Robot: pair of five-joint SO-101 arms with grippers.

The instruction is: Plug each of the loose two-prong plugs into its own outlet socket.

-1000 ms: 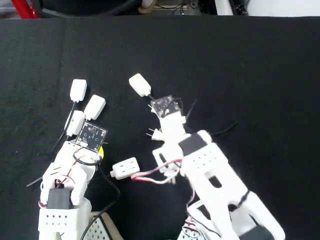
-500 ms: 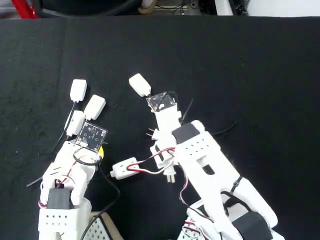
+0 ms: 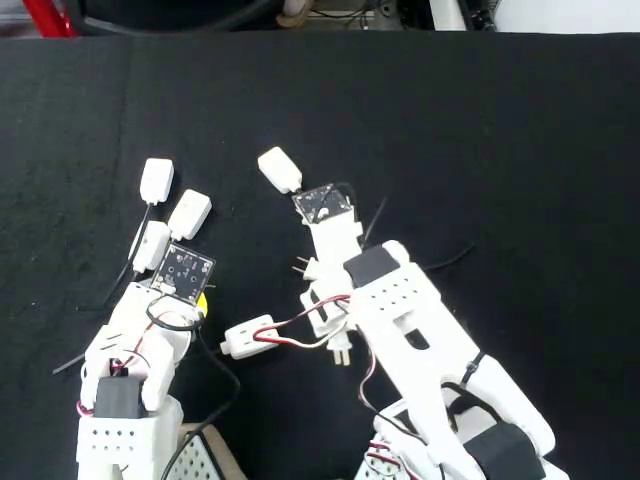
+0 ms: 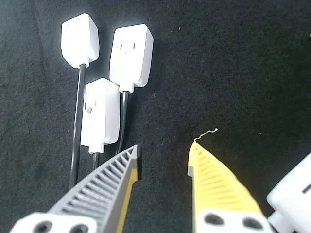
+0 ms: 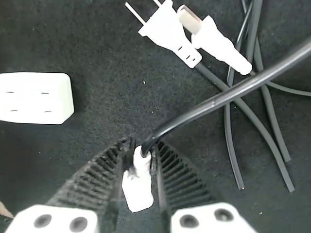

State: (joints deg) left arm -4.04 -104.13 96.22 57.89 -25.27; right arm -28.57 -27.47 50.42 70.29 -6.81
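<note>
Right pincer (image 5: 142,144) leaves prongs of its plug (image 5: 137,189) showing.

table cloth (image 3: 500,150): black fabric, matt, fuzzy nap, flecked with pale lint.
outlet sockets (image 4: 131,56): white moulded plastic, smooth, slight gloss.
loose plug (image 5: 165,26): same white plastic; prongs (image 5: 133,13) bare pale metal.
gripped plug (image 5: 137,189): white plastic, smooth.
cables (image 5: 233,131): black sheath, smooth, faint sheen.
left gripper (image 4: 164,151): ribbed printed plastic, one finger grey, one yellow, matt.
right gripper (image 5: 142,144): black ribbed plastic, matt.
arm shells (image 3: 410,320): white plastic, matt.
</note>
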